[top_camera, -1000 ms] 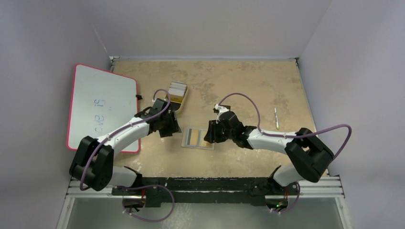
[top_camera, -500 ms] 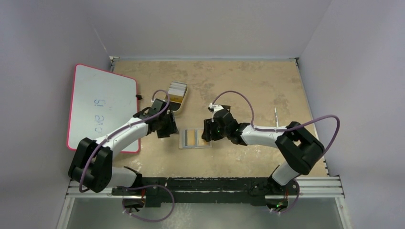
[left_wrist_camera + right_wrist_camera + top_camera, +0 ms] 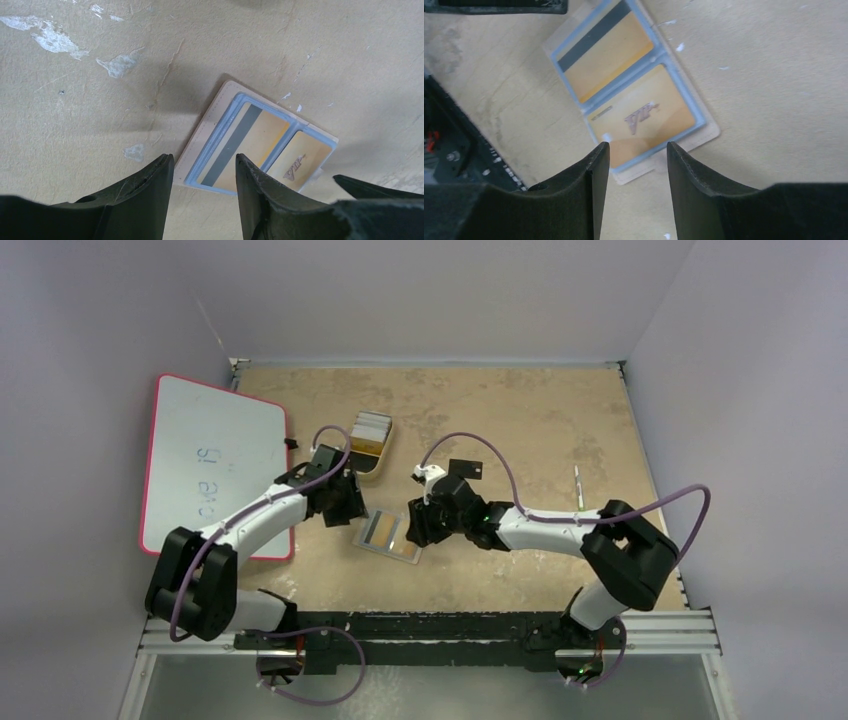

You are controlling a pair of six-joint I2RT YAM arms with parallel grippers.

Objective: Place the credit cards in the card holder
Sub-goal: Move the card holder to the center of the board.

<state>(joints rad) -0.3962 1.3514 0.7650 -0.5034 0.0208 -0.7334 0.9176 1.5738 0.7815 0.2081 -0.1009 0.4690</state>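
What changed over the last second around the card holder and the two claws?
The card holder slid left and turned, now lying askew. The right claw travelled left with it, jaws open. The left claw barely shifted, open. The yellow tray, whiteboard and pen stayed put.

"VIP" on orange-gold card [image 3: 644, 117], whiteboard [image 3: 215, 465] writing unreadable

The card holder [image 3: 388, 537] lies open and tilted on the table [image 3: 520, 420].

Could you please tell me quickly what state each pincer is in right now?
Left pincer: open, holding nothing.
Right pincer: open, holding nothing.
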